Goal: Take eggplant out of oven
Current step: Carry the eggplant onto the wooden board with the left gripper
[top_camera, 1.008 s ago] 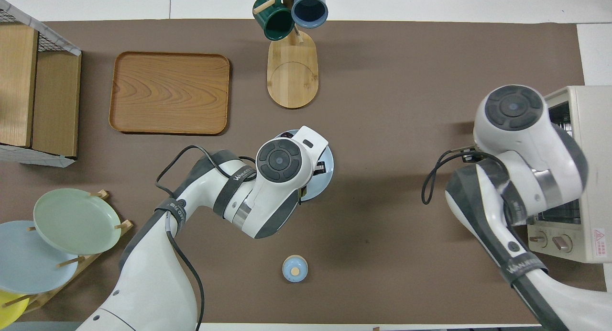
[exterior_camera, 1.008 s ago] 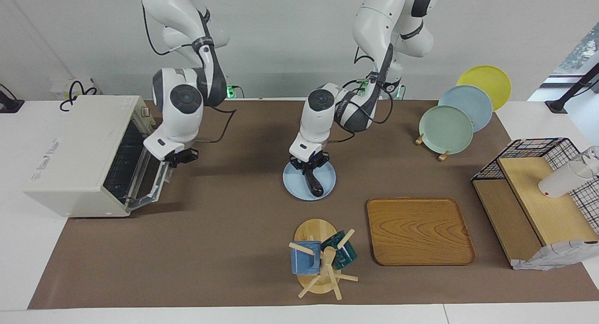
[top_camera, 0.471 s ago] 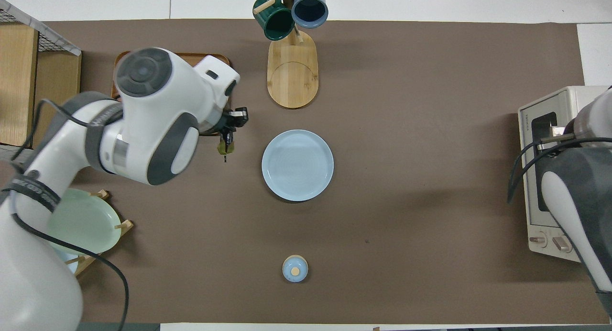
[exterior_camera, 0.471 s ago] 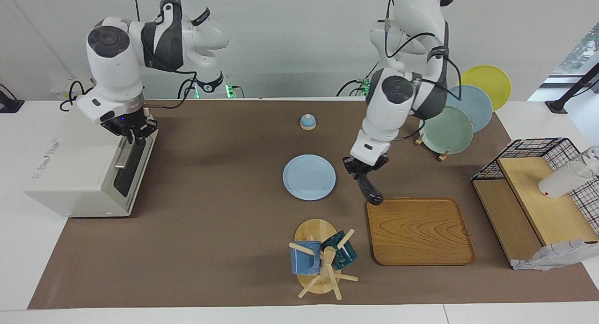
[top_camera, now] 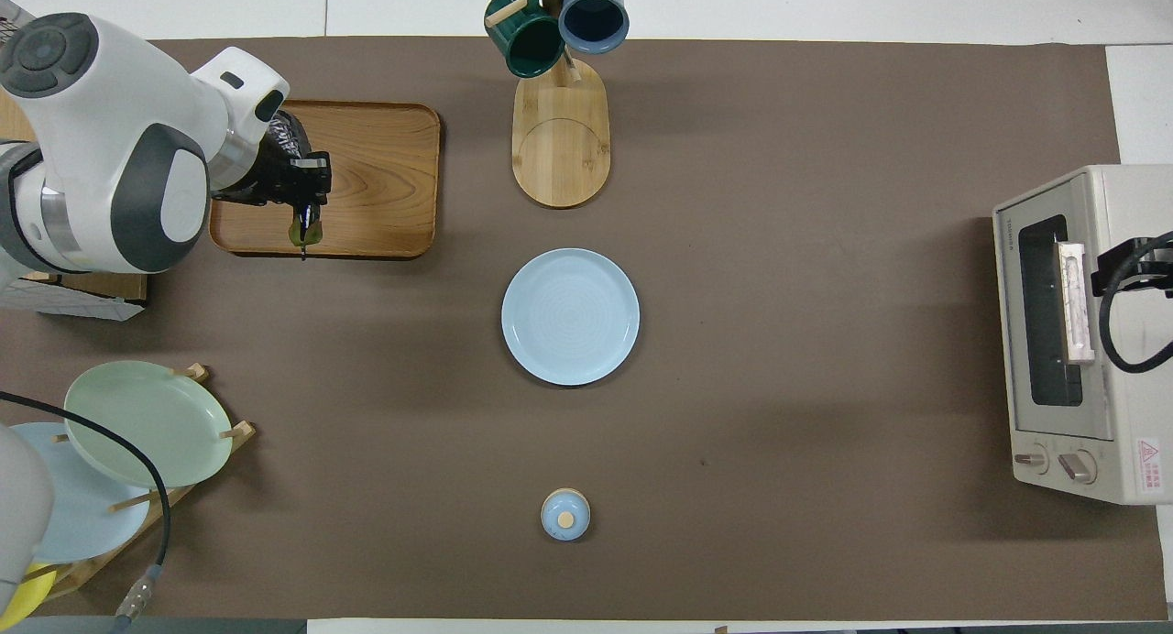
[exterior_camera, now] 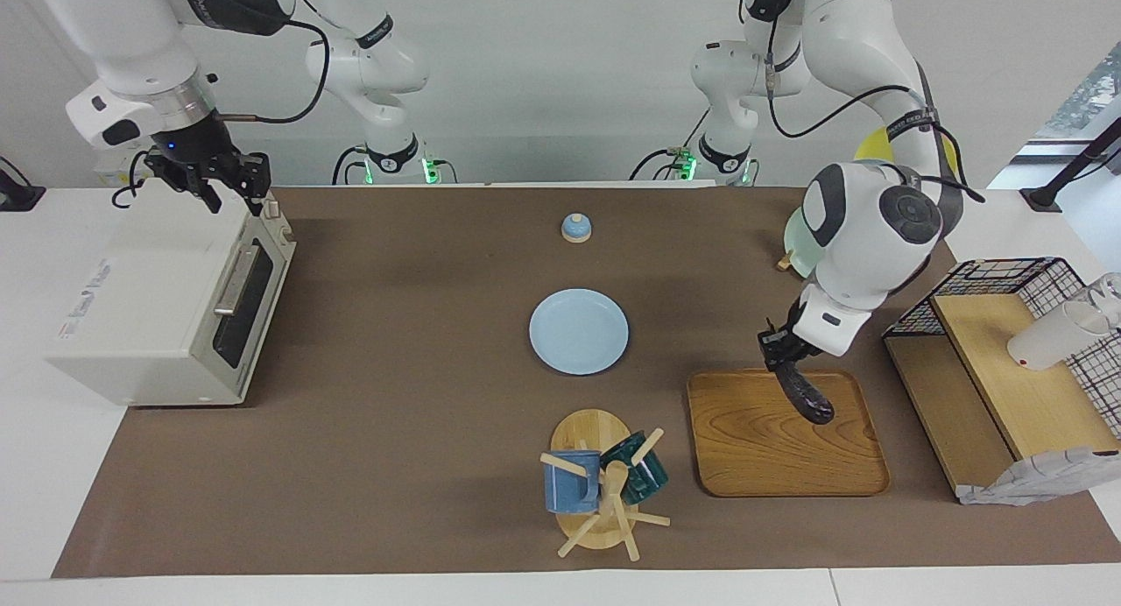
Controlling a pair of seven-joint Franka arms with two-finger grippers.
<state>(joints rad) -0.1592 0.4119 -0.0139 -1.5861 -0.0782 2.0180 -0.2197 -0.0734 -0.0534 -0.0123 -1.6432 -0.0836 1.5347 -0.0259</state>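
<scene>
Brown mat covers the table, white wall at the robots' end.

- oven: sits at the right arm's end of the table, door shut, silver handle facing the table's middle.
- eggplant: out of the oven, at the left arm's end. It hangs tilted over the wooden tray, stem end up, dark body slanting down over the tray edge nearer the robots. Can't tell whether the low tip touches the wood.
- left gripper: pinched on the eggplant's stem end, over the tray's near edge. In the overhead view the green stem pokes out just past the fingers.
- right gripper: up in the air over the oven's top, by its front edge, nothing in it. It's partly spread.
- light blue plate: mid-table, bare, well apart from both grippers.
- small blue knobbed lid: nearer the robots than the plate.
- mug tree: farther from the robots than the plate, just beside the tray, with a blue mug and a green mug hung on it.
- plate rack: nearer the robots than the tray, mostly covered by the left arm.
- wire shelf: at the left arm's end, with a white cup lying on it.
</scene>
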